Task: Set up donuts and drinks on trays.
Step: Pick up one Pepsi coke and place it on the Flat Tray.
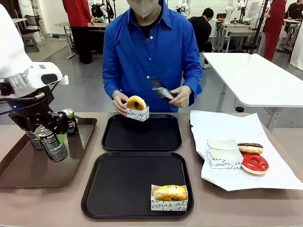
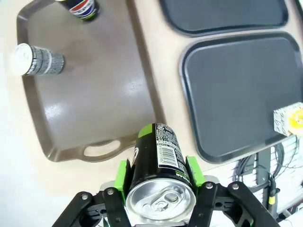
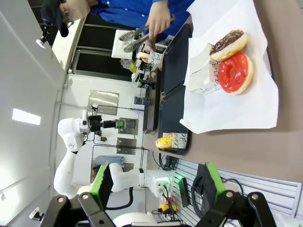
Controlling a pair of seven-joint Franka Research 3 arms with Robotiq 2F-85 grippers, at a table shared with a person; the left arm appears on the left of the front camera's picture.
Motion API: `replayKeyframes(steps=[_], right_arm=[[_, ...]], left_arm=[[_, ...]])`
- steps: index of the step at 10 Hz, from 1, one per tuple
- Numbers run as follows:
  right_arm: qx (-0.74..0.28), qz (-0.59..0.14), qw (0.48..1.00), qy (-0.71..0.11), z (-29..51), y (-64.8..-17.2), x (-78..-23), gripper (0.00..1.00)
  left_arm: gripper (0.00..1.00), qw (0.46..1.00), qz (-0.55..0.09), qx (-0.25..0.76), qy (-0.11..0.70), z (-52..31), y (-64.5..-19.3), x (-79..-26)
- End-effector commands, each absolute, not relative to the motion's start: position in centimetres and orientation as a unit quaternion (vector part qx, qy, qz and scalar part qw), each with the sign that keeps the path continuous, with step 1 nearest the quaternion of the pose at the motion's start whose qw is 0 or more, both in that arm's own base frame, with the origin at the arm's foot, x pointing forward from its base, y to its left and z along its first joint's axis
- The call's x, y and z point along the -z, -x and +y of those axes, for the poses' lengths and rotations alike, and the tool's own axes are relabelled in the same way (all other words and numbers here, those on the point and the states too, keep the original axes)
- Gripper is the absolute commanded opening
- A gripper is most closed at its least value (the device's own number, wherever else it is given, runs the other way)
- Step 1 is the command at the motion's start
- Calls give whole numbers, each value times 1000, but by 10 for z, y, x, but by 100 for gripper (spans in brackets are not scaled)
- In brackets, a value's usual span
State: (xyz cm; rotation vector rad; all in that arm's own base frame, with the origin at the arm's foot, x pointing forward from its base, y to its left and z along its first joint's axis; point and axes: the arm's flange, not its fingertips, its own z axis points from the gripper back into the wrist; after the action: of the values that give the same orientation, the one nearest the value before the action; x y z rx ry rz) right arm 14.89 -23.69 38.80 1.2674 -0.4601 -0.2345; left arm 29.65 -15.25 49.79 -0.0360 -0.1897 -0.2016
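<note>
Can (image 2: 160,151) clamped in left pincer (image 2: 159,171), held low over brown tray (image 2: 94,109)

Can (image 1: 51,142): "PEPSI"; near sleeve (image 1: 169,205): "vous"; far sleeve (image 1: 137,114): "moi".

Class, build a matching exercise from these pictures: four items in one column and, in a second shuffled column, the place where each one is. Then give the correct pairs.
Items
1. yellow-iced donut
2. golden-brown donut
3. red-glazed donut
4. black-and-green can

Places
A. on the white paper
B. gripped in the left claw
C. on the near black tray
D. in the person's hand

Pairs: 1-C, 2-D, 3-A, 4-B
</note>
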Motion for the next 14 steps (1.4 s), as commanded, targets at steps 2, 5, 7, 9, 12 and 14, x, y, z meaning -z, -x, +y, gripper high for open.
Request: replayKeyframes(steps=[2, 5, 7, 9, 12, 14], right_arm=[[103, -223, 772, -587, -237, -150, -389, 100], [103, -223, 772, -587, -237, -150, -389, 100], [103, -223, 772, -587, -237, -150, -389, 100], [103, -223, 772, -587, -237, -150, -389, 100], [103, -223, 772, -587, -237, -150, -389, 100], [103, -223, 772, -587, -237, -150, -389, 100]], left_arm=[[8, 974, -100, 194, 55, -196, -311, -475], [8, 963, -108, 227, 100, -242, -335, -467], [8, 968, -65, 223, 95, -239, -341, -455], [8, 971, -47, 228, 48, -182, -297, -479], [8, 971, -103, 213, 34, -101, -207, -494], [8, 977, -112, 175, 46, -85, -209, -493]])
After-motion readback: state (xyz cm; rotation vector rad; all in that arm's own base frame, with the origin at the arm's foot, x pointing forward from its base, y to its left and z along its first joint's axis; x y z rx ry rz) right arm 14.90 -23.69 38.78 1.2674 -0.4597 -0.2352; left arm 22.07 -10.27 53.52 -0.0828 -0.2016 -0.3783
